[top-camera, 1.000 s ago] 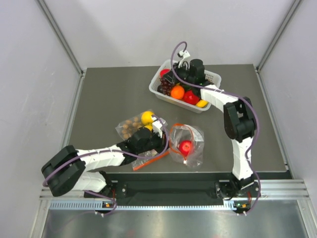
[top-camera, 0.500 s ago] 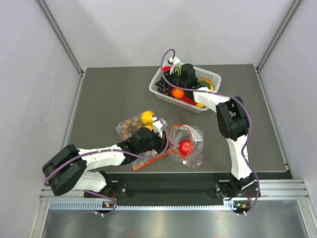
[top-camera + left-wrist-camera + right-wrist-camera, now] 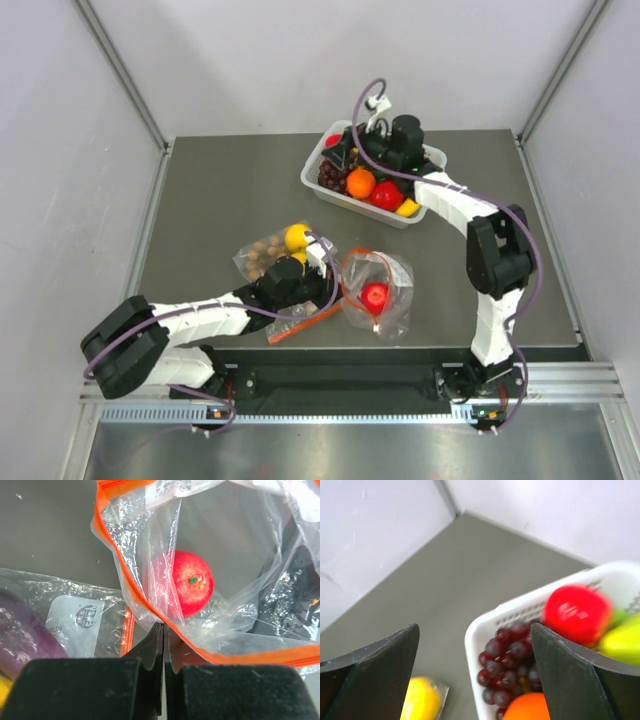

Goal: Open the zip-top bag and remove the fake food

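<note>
The zip-top bag point(image 3: 385, 285) lies near the table's front edge, its mouth held open along the orange-red strip point(image 3: 122, 580). One piece of fake food, a red apple point(image 3: 187, 582), sits inside it point(image 3: 375, 296). My left gripper point(image 3: 164, 630) is shut on the bag's rim at its left side point(image 3: 335, 288). My right gripper point(image 3: 475, 630) hangs open over the white basket point(image 3: 330, 198) at the back, with nothing between its fingers. A dark grape bunch point(image 3: 507, 665) and a red apple point(image 3: 575, 612) lie in the basket below it.
A second clear bag point(image 3: 265, 255) with nuts, a lemon point(image 3: 420, 700) and an eggplant point(image 3: 25, 640) lies against the left arm. The basket also holds an orange point(image 3: 360, 183) and a yellow-green fruit point(image 3: 620, 640). Grey walls close in the table on three sides.
My right gripper has opened wide, dipping into the basket's left end and then rising above it. The left gripper and the bag have stayed put.
</note>
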Robot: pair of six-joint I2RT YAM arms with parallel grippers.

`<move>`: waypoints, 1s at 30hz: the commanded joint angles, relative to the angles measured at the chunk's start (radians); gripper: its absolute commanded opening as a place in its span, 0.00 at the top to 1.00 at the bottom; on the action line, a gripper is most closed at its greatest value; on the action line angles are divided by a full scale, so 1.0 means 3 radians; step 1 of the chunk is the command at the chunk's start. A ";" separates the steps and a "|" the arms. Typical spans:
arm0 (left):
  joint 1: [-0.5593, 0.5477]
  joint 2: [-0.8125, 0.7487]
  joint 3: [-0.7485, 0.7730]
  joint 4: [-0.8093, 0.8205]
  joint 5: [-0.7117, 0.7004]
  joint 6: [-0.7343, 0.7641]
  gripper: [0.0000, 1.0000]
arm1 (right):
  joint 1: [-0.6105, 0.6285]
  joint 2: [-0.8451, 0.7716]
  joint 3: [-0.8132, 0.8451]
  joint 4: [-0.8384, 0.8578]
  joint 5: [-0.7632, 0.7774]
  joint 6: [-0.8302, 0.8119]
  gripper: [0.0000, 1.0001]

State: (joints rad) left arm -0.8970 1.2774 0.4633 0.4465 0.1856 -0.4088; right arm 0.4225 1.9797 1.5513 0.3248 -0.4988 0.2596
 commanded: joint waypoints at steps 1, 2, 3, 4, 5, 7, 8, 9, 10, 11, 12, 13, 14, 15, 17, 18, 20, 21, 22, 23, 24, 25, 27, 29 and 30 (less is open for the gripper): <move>0.0009 -0.0172 -0.0051 0.0107 0.0015 0.0007 1.00 | -0.0181 -0.0365 0.0019 0.0247 -0.0025 0.0116 0.08; 0.0009 -0.0193 -0.0056 0.0097 0.0005 0.0013 1.00 | -0.0217 -0.0492 -0.0097 0.0226 0.0016 0.0111 0.07; 0.0009 -0.0208 -0.0067 0.0092 -0.0020 0.0013 1.00 | -0.0232 -0.0575 -0.0185 0.0216 0.0036 0.0091 0.07; 0.0009 -0.0239 -0.0062 0.0092 -0.0030 0.0013 1.00 | -0.0242 -0.0667 -0.0272 0.0155 0.0143 0.0066 0.07; 0.0009 -0.0254 -0.0061 0.0081 -0.0041 0.0028 1.00 | -0.0242 -0.0865 -0.0424 0.0053 0.0220 0.0020 0.07; 0.0009 -0.0254 -0.0026 0.0031 -0.0071 0.0053 1.00 | -0.0237 -0.1111 -0.0665 -0.0090 0.0241 -0.0088 0.09; 0.0009 -0.0259 -0.0016 0.0010 -0.0077 0.0079 1.00 | -0.0227 -0.1396 -0.0945 -0.0136 0.0297 -0.0093 0.09; 0.0009 -0.0259 0.0010 0.0000 -0.0087 0.0089 1.00 | -0.0217 -0.1551 -0.1084 -0.0203 0.0313 -0.0098 0.11; 0.0009 -0.0254 0.0020 -0.0005 -0.0092 0.0110 1.00 | -0.0207 -0.1699 -0.1212 -0.0355 0.0313 -0.0108 0.12; 0.0014 -0.0254 0.0041 -0.0006 -0.0097 0.0110 1.00 | -0.0197 -0.2014 -0.1441 -0.0478 0.0328 -0.0129 0.13; 0.0014 -0.0249 0.0056 -0.0006 -0.0112 0.0120 1.00 | -0.0181 -0.2179 -0.1545 -0.0586 0.0333 -0.0139 0.13; 0.0014 -0.0244 0.0066 -0.0006 -0.0107 0.0135 1.00 | -0.0151 -0.2510 -0.1758 -0.0809 0.0333 -0.0139 0.14; 0.0014 -0.0244 0.0097 -0.0011 -0.0107 0.0151 1.00 | -0.0135 -0.2680 -0.1862 -0.0903 0.0328 -0.0129 0.14; 0.0014 -0.0234 0.0107 -0.0016 -0.0097 0.0151 1.00 | -0.0110 -0.2849 -0.1964 -0.0990 0.0313 -0.0119 0.15; 0.0019 -0.0234 0.0128 -0.0011 -0.0092 0.0171 1.00 | -0.0059 -0.3335 -0.2220 -0.1290 0.0221 -0.0083 0.15; 0.0019 -0.0234 0.0133 -0.0011 -0.0092 0.0176 1.00 | -0.0053 -0.3478 -0.2281 -0.1414 0.0205 -0.0048 0.15; 0.0019 -0.0229 0.0148 0.0010 -0.0087 0.0186 1.00 | -0.0033 -0.3852 -0.2430 -0.1674 0.0088 0.0024 0.16; 0.0019 -0.0219 0.0153 0.0015 -0.0087 0.0192 1.00 | 0.0003 -0.3944 -0.2461 -0.1747 0.0027 0.0045 0.17; 0.0019 -0.0213 0.0163 0.0020 -0.0056 0.0197 1.00 | 0.0023 -0.4082 -0.2501 -0.1813 -0.0050 0.0060 0.19; 0.0019 -0.0208 0.0179 0.0025 -0.0041 0.0197 1.00 | 0.0049 -0.4119 -0.2507 -0.1981 -0.0096 0.0085 0.19; 0.0019 -0.0208 0.0189 0.0025 -0.0041 0.0197 1.00 | 0.0105 -0.4139 -0.2497 -0.2064 -0.0132 0.0091 0.19; 0.0019 -0.0203 0.0194 0.0030 -0.0016 0.0202 1.00 | 0.0141 -0.4144 -0.2487 -0.2151 -0.0142 0.0091 0.21; 0.0019 -0.0188 0.0204 0.0030 0.0000 0.0202 1.00 | 0.0303 -0.4114 -0.2481 -0.2304 -0.0092 0.0101 0.21; 0.0019 -0.0178 0.0220 0.0030 0.0031 0.0197 1.00 | 0.0467 -0.4012 -0.2456 -0.2366 0.0026 0.0086 0.21; 0.0019 -0.0162 0.0225 0.0030 0.0041 0.0197 1.00 | 0.0554 -0.3966 -0.2441 -0.2381 0.0087 0.0086 0.21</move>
State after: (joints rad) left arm -0.8959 1.2221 0.4892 0.4309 0.1734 -0.3637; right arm 0.5278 0.7536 0.8120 -0.3061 -0.4976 0.2737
